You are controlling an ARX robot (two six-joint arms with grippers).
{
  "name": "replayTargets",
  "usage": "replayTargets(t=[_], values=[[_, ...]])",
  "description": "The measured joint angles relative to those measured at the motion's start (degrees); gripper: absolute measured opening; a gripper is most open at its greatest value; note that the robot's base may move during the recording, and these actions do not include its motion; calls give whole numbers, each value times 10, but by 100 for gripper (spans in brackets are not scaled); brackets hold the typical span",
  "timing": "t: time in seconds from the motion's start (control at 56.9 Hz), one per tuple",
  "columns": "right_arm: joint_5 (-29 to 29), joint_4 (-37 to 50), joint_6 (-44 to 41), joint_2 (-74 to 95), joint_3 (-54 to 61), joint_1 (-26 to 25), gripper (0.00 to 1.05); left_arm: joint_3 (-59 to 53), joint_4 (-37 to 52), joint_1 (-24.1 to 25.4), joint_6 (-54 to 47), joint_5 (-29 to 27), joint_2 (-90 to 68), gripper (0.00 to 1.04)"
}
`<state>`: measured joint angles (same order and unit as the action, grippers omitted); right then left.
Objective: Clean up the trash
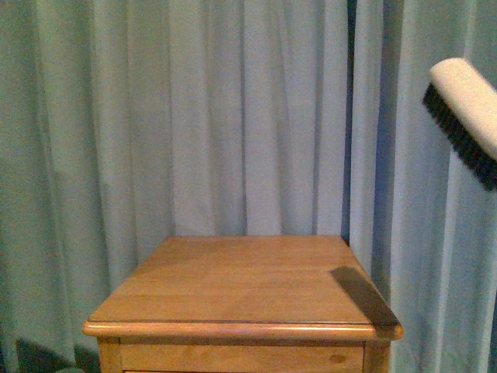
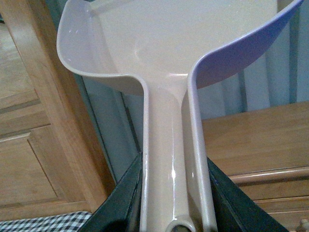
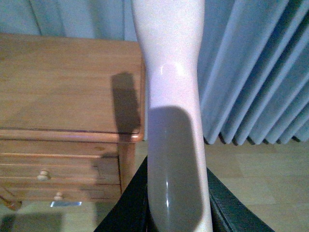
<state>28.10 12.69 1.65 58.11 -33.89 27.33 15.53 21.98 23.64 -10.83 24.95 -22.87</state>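
**Brush and dustpan in hand, no trash in sight**

The trash, a small crumpled white wad by the task's sense, shows in none of the three views, so which way it lies from either arm, how it is turned, and which arm is nearer cannot be told. How it looks cannot be described either.

The left fingers (image 2: pixel 126 198) are clamped on the stem of a pale plastic dustpan (image 2: pixel 169 48), whose scoop opens ahead of them. The right fingers (image 3: pixel 129 205) grip the handle of a white brush (image 1: pixel 466 116). In the front view it hangs high, off the right side of the wooden table (image 1: pixel 248 287), black bristles facing down and toward the table. Its shadow falls on the table's right edge.

My judgement: the wad must first be found, likely on the floor or out of frame, before any sweeping.
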Motion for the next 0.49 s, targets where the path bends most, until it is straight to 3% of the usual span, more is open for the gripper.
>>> replayTargets(t=[0.281, 0.492], values=[[73, -58, 8, -168, 57, 31, 19, 0, 0, 0, 0, 0, 0, 29], [84, -74, 18, -185, 60, 47, 19, 0, 0, 0, 0, 0, 0, 29]])
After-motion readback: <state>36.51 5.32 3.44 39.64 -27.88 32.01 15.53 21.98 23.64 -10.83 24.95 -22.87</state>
